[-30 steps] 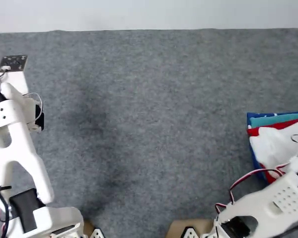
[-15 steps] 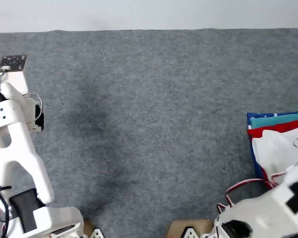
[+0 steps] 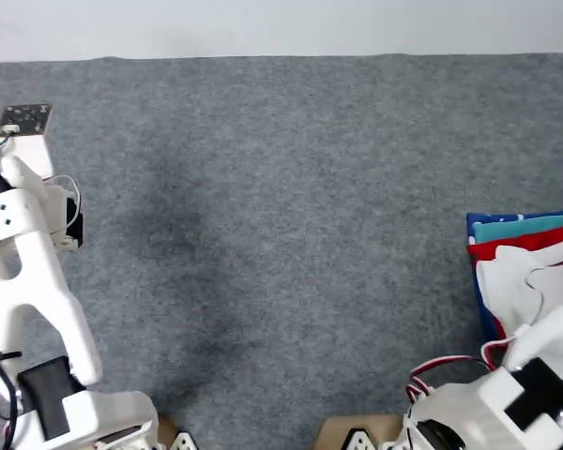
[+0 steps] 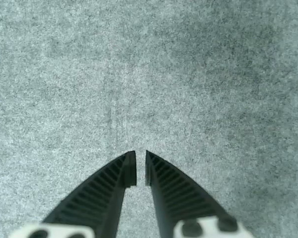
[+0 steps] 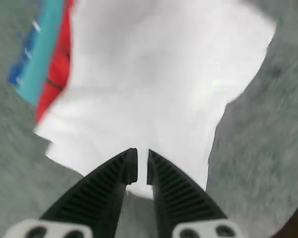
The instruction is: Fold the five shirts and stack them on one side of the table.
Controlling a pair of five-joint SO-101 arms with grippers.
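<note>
- The shirts sit in one stack point(image 3: 514, 258) at the right edge of the table point(image 3: 281, 187), so the gathering to one side looks done.
- I can count four layers: a blue shirt point(image 3: 493, 218) at the bottom, then a teal shirt point(image 3: 521, 228), a red shirt point(image 3: 507, 247) and a white shirt point(image 3: 507, 281) on top. I cannot tell whether a fifth is tucked in among them.
- The white shirt lies a little rumpled, with an uneven outline (its edges do not line up with the layers beneath). I judge it could need a last smoothing or squaring.
- My right end effector point(image 5: 139, 161) hangs just above the white shirt, near its edge. It is clenched with only a sliver between the jaws, and no cloth is caught in it.
- My left end effector point(image 4: 140, 161) is clenched too and carries nothing. It hangs over bare grey table, well apart from the stack.
- I judge the task near its end (what may be left is tidying the top shirt and accounting for the fifth).
</note>
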